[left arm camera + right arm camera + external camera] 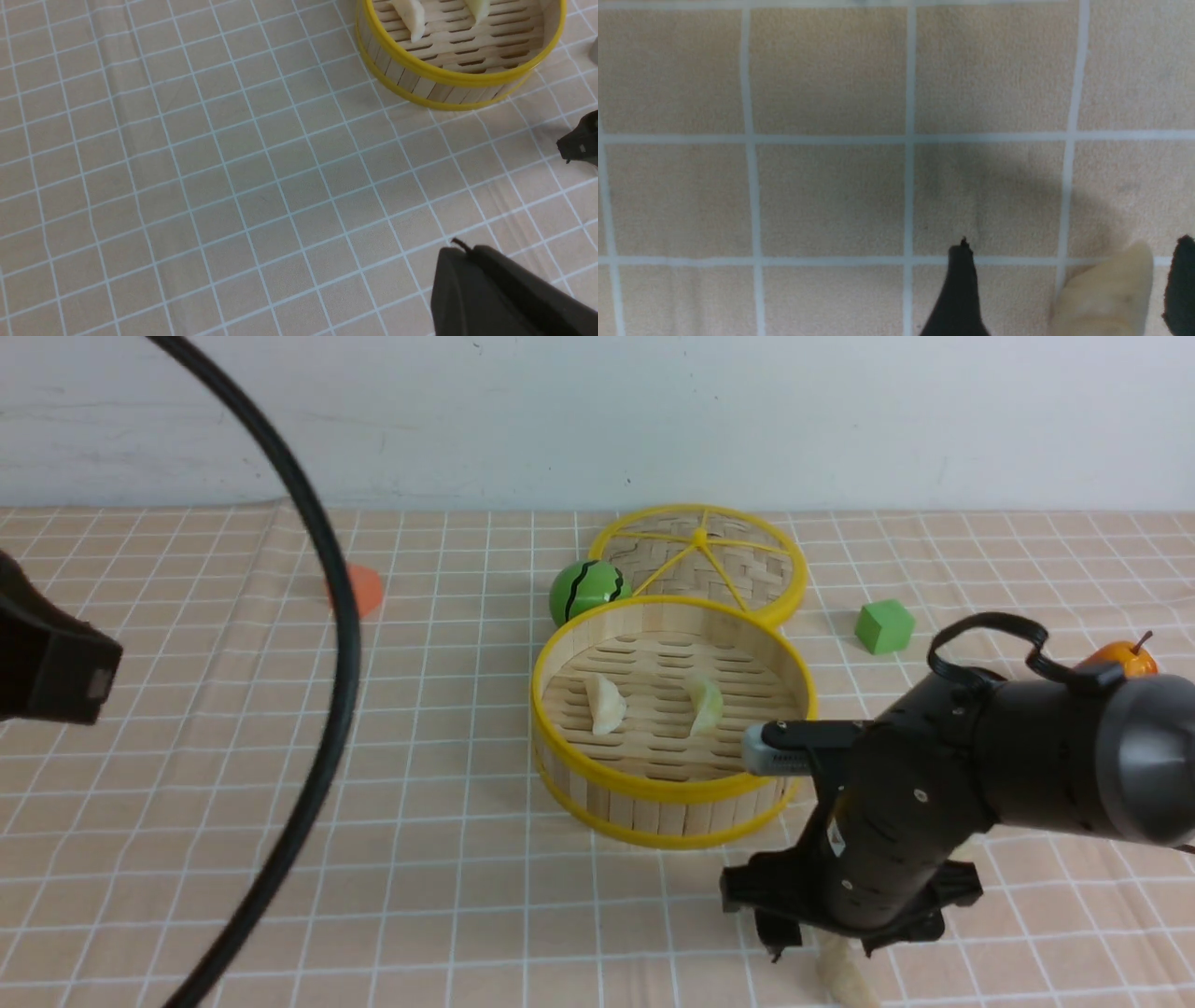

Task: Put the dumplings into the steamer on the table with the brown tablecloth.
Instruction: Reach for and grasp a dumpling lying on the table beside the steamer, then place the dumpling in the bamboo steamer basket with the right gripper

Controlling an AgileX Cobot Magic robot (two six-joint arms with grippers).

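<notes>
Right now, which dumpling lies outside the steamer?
The cream dumpling on the tablecloth between the fingers of the right gripper; the other two sit inside the steamer.

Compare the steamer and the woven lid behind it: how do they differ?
The steamer has tall slatted walls and a slotted floor; the lid is a woven disc with yellow spokes. The steamer holds a cream dumpling and a green dumpling; the lid carries nothing. The steamer stands in front and hides the lid's near edge. Both are round bamboo with yellow rims.
</notes>
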